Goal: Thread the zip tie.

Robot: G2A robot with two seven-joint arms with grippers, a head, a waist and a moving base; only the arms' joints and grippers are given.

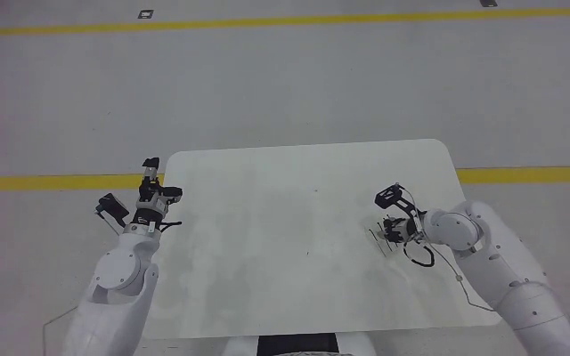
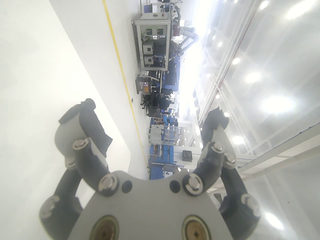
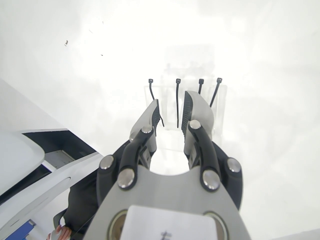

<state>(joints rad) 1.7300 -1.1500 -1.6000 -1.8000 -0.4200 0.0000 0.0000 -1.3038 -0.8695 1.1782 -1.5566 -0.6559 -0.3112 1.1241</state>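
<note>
Several black zip ties (image 3: 177, 102) lie side by side on a clear stand (image 3: 221, 106) on the white table, heads pointing away from my right gripper (image 3: 171, 98). That gripper is open, its fingers straddling the middle tie without closing on it. In the top view the zip ties (image 1: 378, 240) sit at the table's right side, just left of the right gripper (image 1: 392, 233). My left gripper (image 1: 151, 182) hangs open and empty at the table's left edge; its fingers (image 2: 87, 123) point out toward the room.
The white table (image 1: 303, 231) has a rounded edge; small dark specks (image 3: 66, 42) dot its middle. Yellow floor lines (image 1: 267, 21) run beyond it. Machines and racks (image 2: 152, 43) stand far off in the room.
</note>
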